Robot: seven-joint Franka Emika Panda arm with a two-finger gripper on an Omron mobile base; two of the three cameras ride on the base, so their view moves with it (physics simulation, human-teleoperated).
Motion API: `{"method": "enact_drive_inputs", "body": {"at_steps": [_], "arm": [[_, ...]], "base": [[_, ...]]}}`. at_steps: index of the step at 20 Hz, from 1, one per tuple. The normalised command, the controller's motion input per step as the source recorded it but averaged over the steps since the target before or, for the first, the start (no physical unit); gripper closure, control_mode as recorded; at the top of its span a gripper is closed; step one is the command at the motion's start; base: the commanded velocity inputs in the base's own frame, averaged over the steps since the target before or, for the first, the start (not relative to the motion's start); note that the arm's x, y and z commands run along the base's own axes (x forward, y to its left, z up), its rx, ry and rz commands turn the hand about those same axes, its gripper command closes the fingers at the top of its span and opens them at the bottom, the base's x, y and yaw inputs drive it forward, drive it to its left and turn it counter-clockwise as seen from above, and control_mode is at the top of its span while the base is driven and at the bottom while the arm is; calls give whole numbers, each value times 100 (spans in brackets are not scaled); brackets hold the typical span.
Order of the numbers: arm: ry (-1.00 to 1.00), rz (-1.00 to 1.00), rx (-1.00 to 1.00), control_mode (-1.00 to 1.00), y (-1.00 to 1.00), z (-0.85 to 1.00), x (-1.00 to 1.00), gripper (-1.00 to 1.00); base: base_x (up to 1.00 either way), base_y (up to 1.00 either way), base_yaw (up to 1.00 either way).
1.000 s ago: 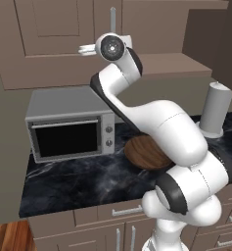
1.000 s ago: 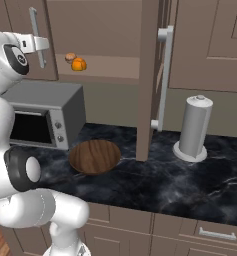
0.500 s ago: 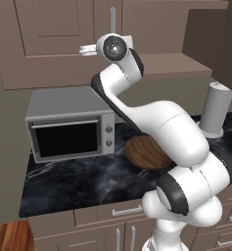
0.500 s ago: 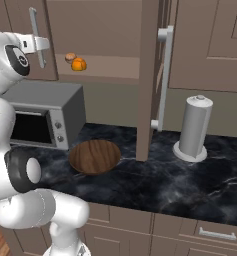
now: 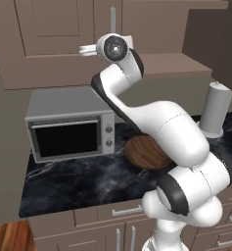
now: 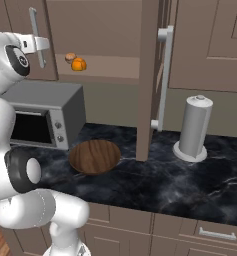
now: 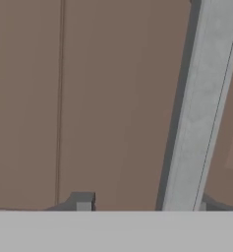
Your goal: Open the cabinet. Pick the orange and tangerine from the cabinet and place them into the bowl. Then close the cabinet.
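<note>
The cabinet's right door (image 6: 149, 75) stands open, seen edge-on with its silver handle (image 6: 162, 75). Its left door (image 5: 54, 39) is shut. On the open shelf lie a bright orange (image 6: 79, 64) and, just behind it, a smaller, duller tangerine (image 6: 70, 57). My gripper (image 6: 39, 45) is up at the left door's bar handle (image 7: 199, 108). In the hand view the gripper (image 7: 142, 204) is open and straddles the bar. The bar is next to the right fingertip and well clear of the left fingertip (image 7: 82, 201). The wooden bowl (image 6: 95, 156) sits empty on the counter, and my arm partly hides the bowl (image 5: 139, 152).
A grey microwave (image 5: 68, 130) stands on the dark marble counter (image 6: 155, 185), left of the bowl. A grey upright cylinder (image 6: 194, 127) stands at the right, past the open door. Drawers with short handles (image 6: 215, 234) run below the counter.
</note>
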Motion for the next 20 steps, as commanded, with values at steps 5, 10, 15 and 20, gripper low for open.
{"method": "enact_drive_inputs", "body": {"at_steps": [5,10,15,20], "arm": [[0,-8,0,-100,42,0,-13,100],[0,-11,0,-100,42,0,-28,100],[0,-7,0,-100,29,0,-38,100],[2,-2,0,-100,30,0,-51,100]], "base": [[0,0,0],[0,0,0],[0,0,0],[0,0,0]]}}
